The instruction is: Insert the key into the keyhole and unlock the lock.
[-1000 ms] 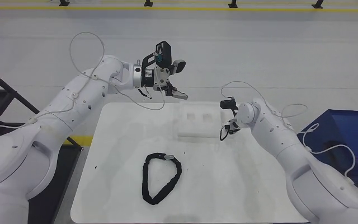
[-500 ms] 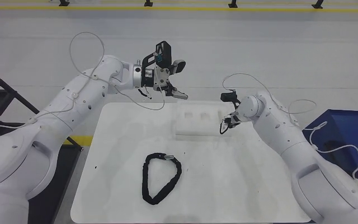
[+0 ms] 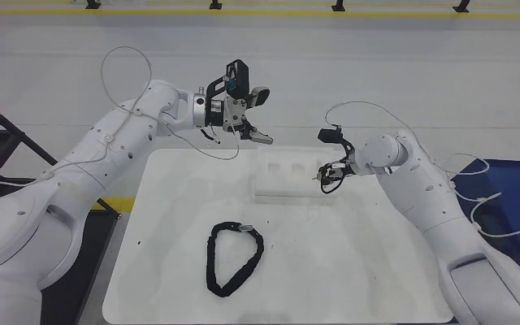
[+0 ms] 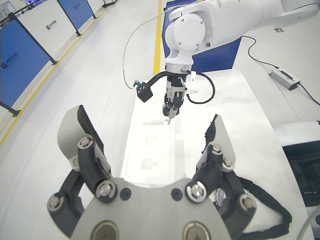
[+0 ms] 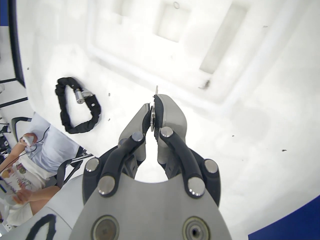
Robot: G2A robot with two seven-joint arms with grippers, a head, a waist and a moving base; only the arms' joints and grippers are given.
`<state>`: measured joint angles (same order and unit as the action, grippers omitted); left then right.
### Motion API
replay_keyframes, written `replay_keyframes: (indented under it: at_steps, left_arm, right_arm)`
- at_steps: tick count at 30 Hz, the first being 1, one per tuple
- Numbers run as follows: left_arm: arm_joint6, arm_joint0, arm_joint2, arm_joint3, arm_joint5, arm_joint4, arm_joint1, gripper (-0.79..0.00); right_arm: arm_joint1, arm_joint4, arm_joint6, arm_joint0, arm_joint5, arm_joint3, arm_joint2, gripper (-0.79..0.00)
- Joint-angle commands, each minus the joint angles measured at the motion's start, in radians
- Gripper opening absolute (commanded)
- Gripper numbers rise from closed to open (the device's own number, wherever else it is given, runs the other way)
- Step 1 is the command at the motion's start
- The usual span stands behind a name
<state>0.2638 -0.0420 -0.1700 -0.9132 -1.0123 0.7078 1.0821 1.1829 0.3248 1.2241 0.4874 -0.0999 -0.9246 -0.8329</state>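
White tabletop [image 3: 341, 260] is carrying a white foam tray [image 3: 280, 185] with shallow rectangular recesses at its far side. Right end effector [image 5: 153, 103] is hovering over the tray's end, pinching a small flat silver key [image 5: 153, 116] narrowly, blade tip protruding. Black fabric-sleeved chain lock [image 3: 233, 258] is lying looped nearer the robot, well apart from the key; its silver lock body [image 5: 80, 96] is lying sideways, keyhole face not discernible. Left end effector [image 4: 147, 118] is hanging wide open above the far edge, holding nothing.

Risks, as judged:
- Key is gripped thinly and could be twisting in the pads on contact.
- Lock is resting unbraced and could be sliding under push.
- Tray rim is sitting just below the key.
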Motion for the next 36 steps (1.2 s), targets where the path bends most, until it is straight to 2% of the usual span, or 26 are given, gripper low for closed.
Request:
replay_keyframes:
  at_steps: [1,7,17,25,28,36]
  left_arm:
    - [0.000,0.000,0.000,0.000,0.000,0.000,0.000,0.000]
    - [0.000,0.000,0.000,0.000,0.000,0.000,0.000,0.000]
    - [0.000,0.000,0.000,0.000,0.000,0.000,0.000,0.000]
    - [0.000,0.000,0.000,0.000,0.000,0.000,0.000,0.000]
    - [0.000,0.000,0.000,0.000,0.000,0.000,0.000,0.000]
    - [0.000,0.000,0.000,0.000,0.000,0.000,0.000,0.000]
  right_arm:
    - [-0.021,-0.015,0.017,0.031,0.007,-0.071,-0.048,-0.785]
    - [-0.079,-0.102,0.029,0.165,0.016,-0.298,-0.215,-0.785]
    - [-0.137,-0.310,0.031,0.383,-0.043,-0.540,-0.451,-0.785]
    - [-0.151,-0.492,-0.006,0.475,-0.087,-0.583,-0.545,-0.785]
    - [-0.155,-0.515,-0.040,0.496,-0.097,-0.579,-0.565,-0.785]
    - [-0.155,-0.516,-0.043,0.498,-0.096,-0.579,-0.567,-0.785]
